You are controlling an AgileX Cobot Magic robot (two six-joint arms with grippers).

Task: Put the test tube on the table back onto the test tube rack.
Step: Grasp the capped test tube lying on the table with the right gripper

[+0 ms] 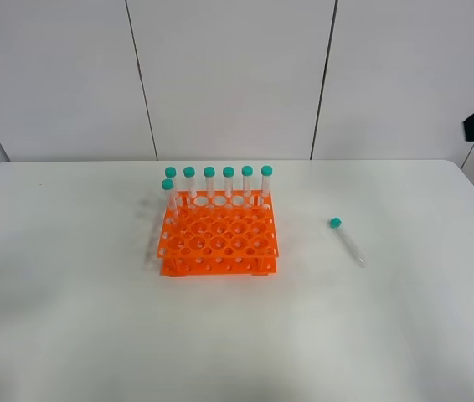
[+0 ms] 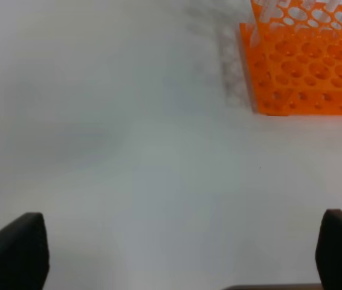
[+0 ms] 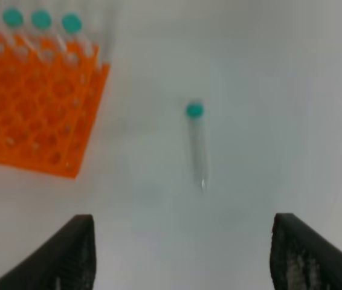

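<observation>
a: where's the test tube (image 1: pixel 347 241)?
b: flat on the table (image 1: pixel 95 327), well right of the test tube rack (image 1: pixel 218 239). cap toward the back, tip toward the front.
a: nearer arm?
b: right. right gripper (image 3: pixel 182 241) spread, empty. tube lies ahead of it, long axis running away, so the jaws would close across it. left gripper (image 2: pixel 180 254) wide apart, empty, beyond the rack.
a: obstacles?
b: none between. standing tubes (image 1: pixel 218 180) fill the rack's back row.

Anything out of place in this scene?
Yes: one test tube lies flat on the table, right of the test tube rack and clear of it, while seven capped tubes stand upright in the rack. Nothing looks spilled or broken.
</observation>
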